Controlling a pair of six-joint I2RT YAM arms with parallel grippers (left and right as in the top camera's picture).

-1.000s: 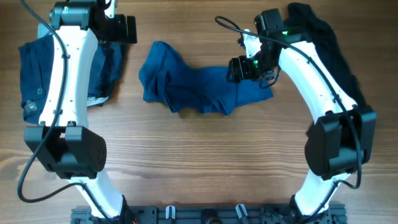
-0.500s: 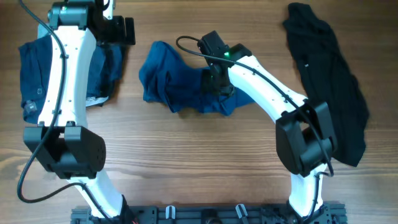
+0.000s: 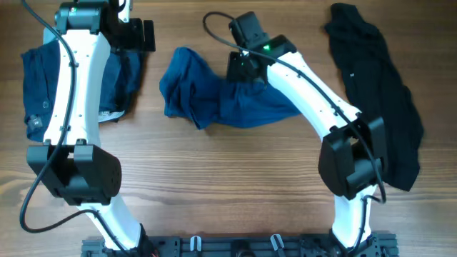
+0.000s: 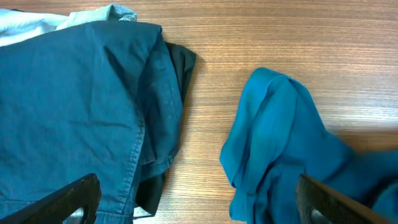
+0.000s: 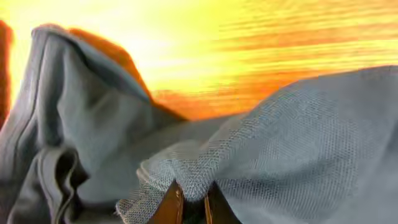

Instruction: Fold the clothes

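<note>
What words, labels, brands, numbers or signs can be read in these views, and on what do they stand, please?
None can be read. No print shows on the blue shirt, the navy garment, the black garment or the table.
A pale patch at the navy garment's edge is too small to tell whether it carries text.

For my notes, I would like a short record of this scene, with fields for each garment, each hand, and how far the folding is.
blue shirt: crumpled, in the middle of the table
navy garment: at the left side, lying in loose layers
black garment: stretched out long at the right side, no hand on it
left hand: open, holding nothing, by the far edge of the navy garment
right hand: shut on a fold of the blue shirt
folding: blue shirt not yet folded
</note>
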